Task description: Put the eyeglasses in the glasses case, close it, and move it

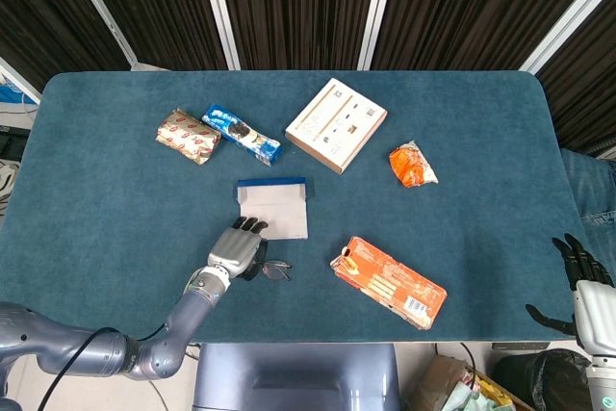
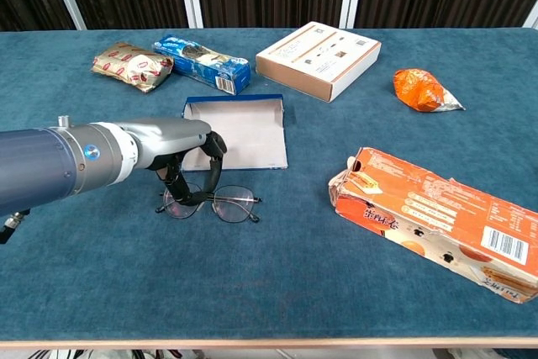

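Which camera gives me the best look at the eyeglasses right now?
The chest view: the eyeglasses lie close to the camera, both lenses and the frame visible beside the left hand. In the head view they are small and partly hidden under that hand.
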Controlling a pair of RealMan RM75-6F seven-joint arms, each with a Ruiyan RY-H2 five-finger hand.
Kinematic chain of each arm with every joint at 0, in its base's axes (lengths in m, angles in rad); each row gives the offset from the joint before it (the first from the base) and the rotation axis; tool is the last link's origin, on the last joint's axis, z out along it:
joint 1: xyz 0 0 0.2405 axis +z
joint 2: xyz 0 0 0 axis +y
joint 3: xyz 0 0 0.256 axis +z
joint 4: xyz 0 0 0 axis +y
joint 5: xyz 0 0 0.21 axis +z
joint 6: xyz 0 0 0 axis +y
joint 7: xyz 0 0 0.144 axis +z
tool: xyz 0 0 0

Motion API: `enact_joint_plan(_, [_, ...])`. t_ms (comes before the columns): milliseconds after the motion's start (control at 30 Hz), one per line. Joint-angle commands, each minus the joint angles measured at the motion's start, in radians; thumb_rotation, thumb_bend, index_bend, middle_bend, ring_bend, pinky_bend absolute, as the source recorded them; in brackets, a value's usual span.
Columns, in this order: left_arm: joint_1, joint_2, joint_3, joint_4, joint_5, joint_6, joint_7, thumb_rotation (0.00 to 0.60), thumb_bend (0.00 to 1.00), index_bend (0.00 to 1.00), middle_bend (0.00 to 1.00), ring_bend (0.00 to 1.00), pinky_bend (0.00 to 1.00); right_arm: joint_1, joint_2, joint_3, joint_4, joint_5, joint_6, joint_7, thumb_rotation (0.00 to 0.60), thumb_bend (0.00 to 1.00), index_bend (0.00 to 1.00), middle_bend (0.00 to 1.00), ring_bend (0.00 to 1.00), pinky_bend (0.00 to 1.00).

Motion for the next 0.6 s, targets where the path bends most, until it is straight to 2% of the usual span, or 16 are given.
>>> enact_joint_plan(33, [0.000, -0.001, 0.001, 0.001, 0.001, 0.001, 0.002, 0.600, 0.38, 0.52, 0.11, 0.00, 0.03, 0.000, 0.000, 0.000, 0.000, 0.000, 0.000, 0.001, 0.600, 0.22, 0.09, 0.04, 0.12, 0.16])
enact_joint_plan(600, [-0.002, -0.007, 0.001, 0.001, -0.008, 0.006, 0.019, 0.600, 0.42, 0.55, 0.12, 0.00, 0.03, 0.001, 0.002, 0.000, -0.002, 0.003, -0.004, 0.004, 0.600, 0.22, 0.09, 0.04, 0.12, 0.16])
